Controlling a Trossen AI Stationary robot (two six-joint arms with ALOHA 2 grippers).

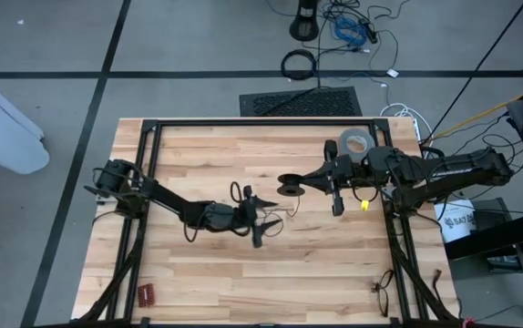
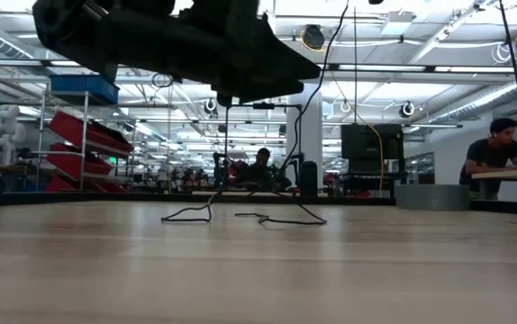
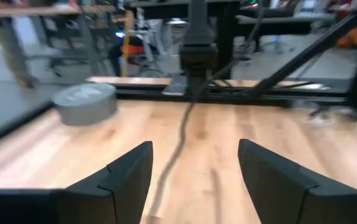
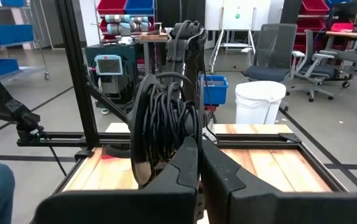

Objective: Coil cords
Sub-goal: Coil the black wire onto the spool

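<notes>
Table [image 1: 207, 164] of pale wood planks inside a black frame, seen from above, serves as the landmark here. Toward the table's near-left corner lies a small dark red object [image 1: 145, 293]. From the left edge the left arm reaches in toward the table's middle, and the left gripper [image 1: 258, 217] hangs there with its fingers [image 3: 113, 180] spread well apart and nothing between them. The thin black cord [image 1: 280, 213] lies loose on the wood at the table's middle: in the low view it shows as a slack line [image 2: 240, 216] with small raised loops, and in the left wrist view a strand of it [image 3: 172, 155] runs along the planks between the parted fingers, away toward the right arm. Just right of the table's middle, the right gripper [image 1: 300, 184] is clamped on a dark spool [image 4: 160, 127] wound with coils of black cord, held upright above the wood. A grey tape roll [image 1: 354, 142] sits near the table's far-right corner. A pair of glasses [image 1: 382, 290] lies near the table's near-right corner
</notes>
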